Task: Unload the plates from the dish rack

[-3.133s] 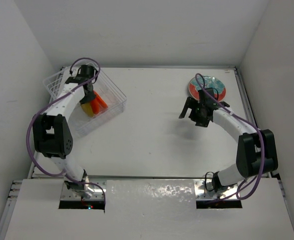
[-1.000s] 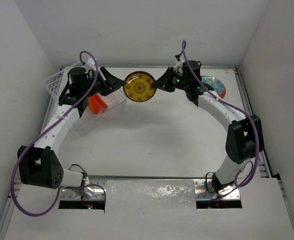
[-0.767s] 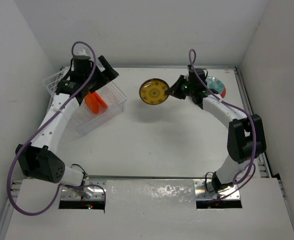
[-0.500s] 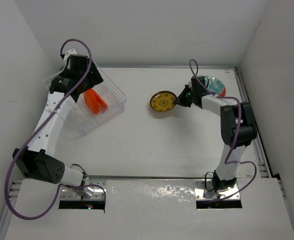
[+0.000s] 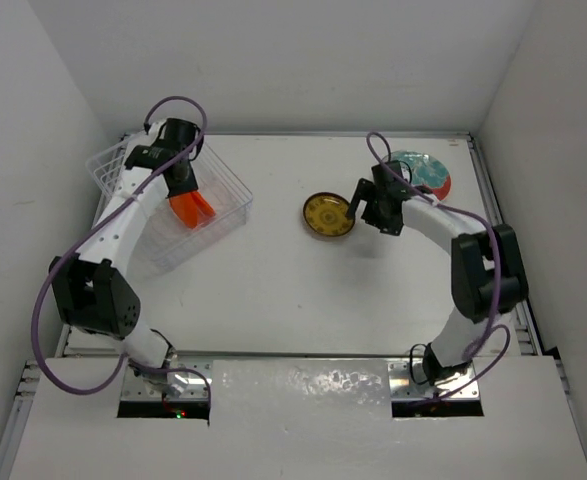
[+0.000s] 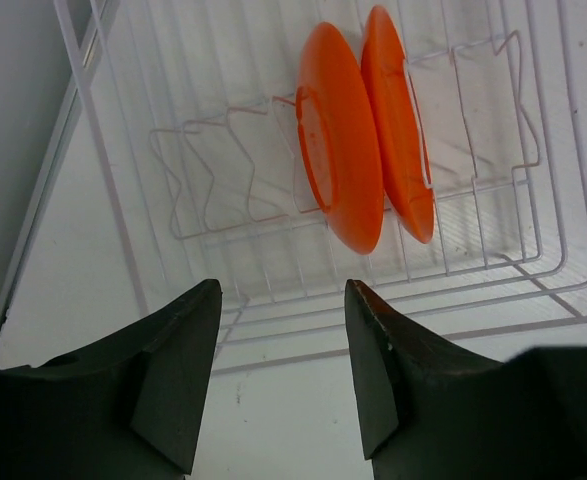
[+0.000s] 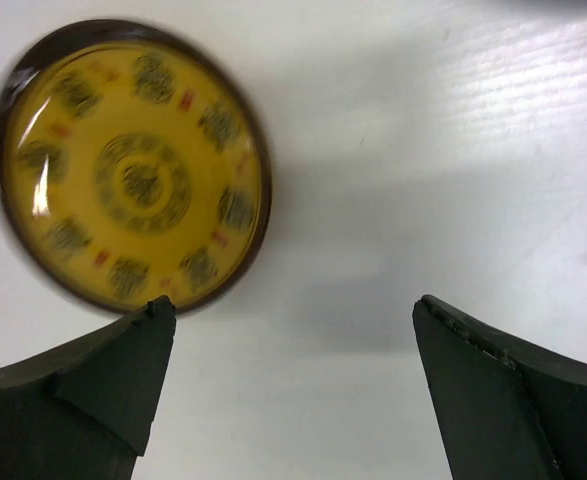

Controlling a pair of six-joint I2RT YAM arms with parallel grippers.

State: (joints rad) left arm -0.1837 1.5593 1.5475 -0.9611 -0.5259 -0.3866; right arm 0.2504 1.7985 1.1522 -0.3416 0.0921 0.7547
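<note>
Right end effector point(image 7: 288, 310) spread apart, empty, just off the yellow patterned plate point(image 7: 133, 165), which lies flat on the table point(image 7: 393, 150) well right of the dish rack point(image 5: 228, 195). The teal plate point(image 5: 421, 172) is farther right. Left end effector point(image 6: 281, 300) also apart, above the orange plates point(image 6: 343, 160), which the rack slots hold on edge. Likely lining up the next pick. No legible text.

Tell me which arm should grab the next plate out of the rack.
Left. The left gripper hovers open directly over the two orange plates standing in the dish rack; the right gripper is open across the table by the yellow plate.
</note>
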